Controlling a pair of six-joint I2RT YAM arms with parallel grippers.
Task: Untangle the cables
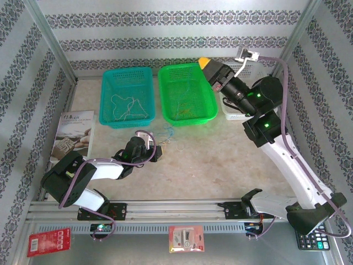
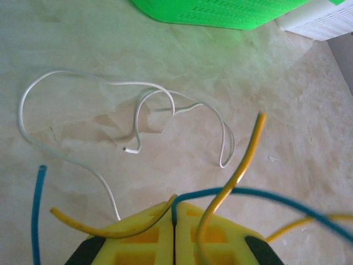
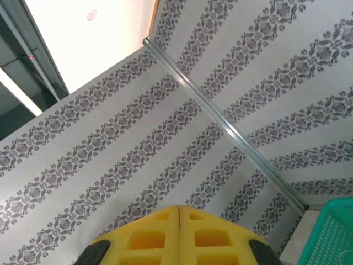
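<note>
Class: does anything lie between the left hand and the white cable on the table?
Yes. The yellow cable and blue cable arc across just ahead of the shut left hand; the white cable lies beyond them.

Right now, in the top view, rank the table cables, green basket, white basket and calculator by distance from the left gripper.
1. The cables, caught in the shut jaws of the left gripper.
2. The green basket, beyond it and slightly right.
3. The white basket, farther right, beside the green one.
4. The calculator, at the near right corner.
</note>
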